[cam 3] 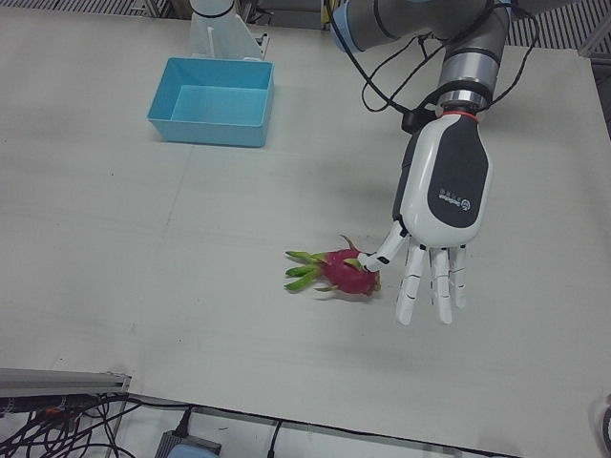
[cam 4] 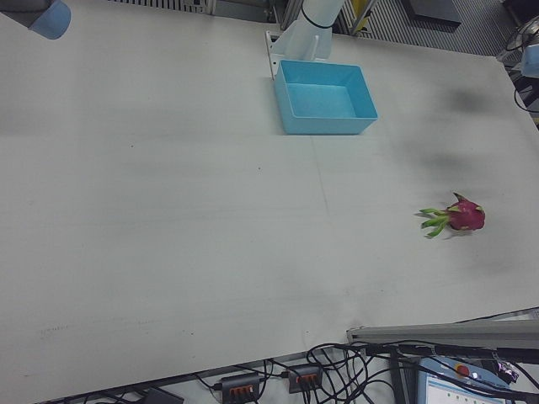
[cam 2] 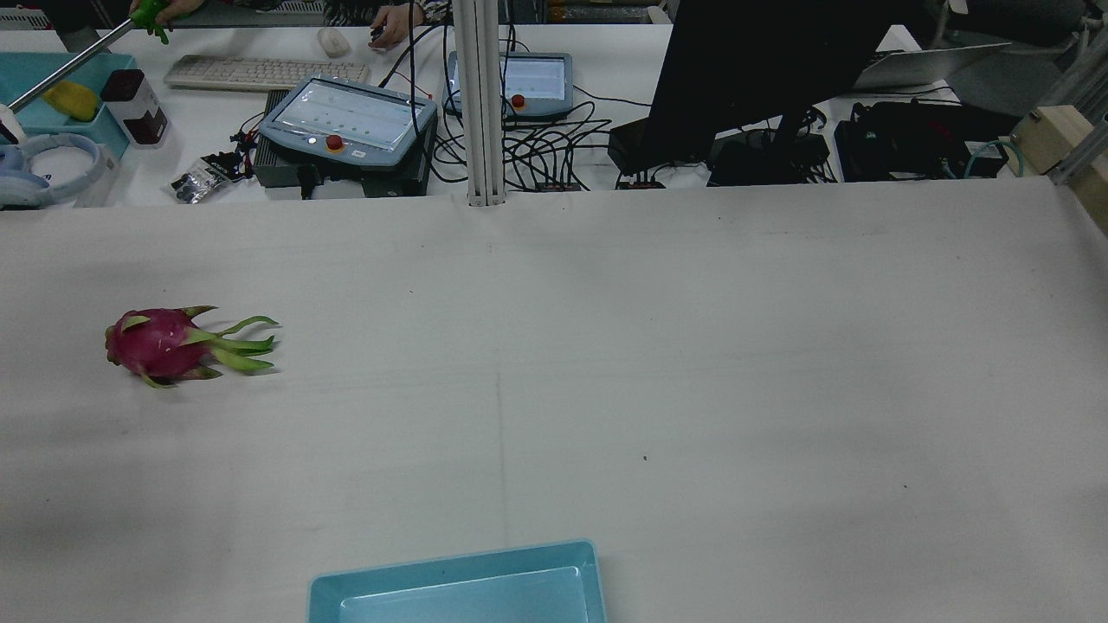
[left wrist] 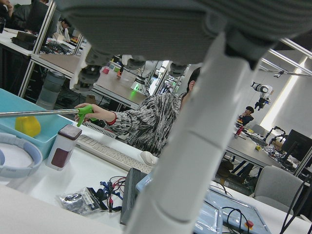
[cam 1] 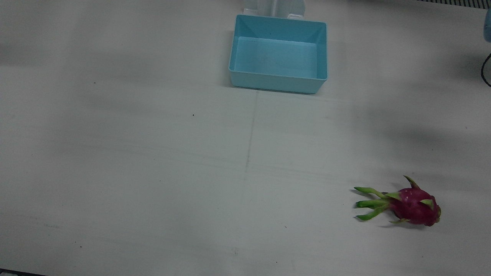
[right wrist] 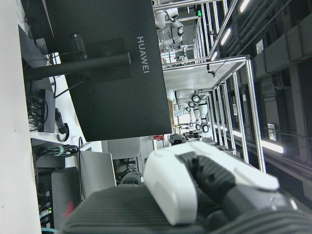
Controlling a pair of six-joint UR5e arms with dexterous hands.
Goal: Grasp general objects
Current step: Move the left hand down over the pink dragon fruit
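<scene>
A magenta dragon fruit point(cam 1: 416, 206) with green leaf tips lies on its side on the white table, on the left arm's half. It also shows in the rear view point(cam 2: 160, 343), the left-front view point(cam 3: 344, 270) and the right-front view point(cam 4: 465, 215). My left hand point(cam 3: 441, 200) hangs open with its fingers point(cam 3: 431, 284) pointing out nearly level, raised above the table beside the fruit and holding nothing. One of its fingers point(left wrist: 195, 146) crosses the left hand view. My right hand point(right wrist: 195, 195) shows only partly in its own view, so its state is unclear.
An empty light-blue bin point(cam 1: 278, 82) stands at the robot's edge of the table near the middle, also in the left-front view point(cam 3: 205, 129). Beyond the far edge are a vertical post point(cam 2: 480, 104), teach pendants point(cam 2: 346, 121), cables and a black monitor point(cam 2: 762, 61).
</scene>
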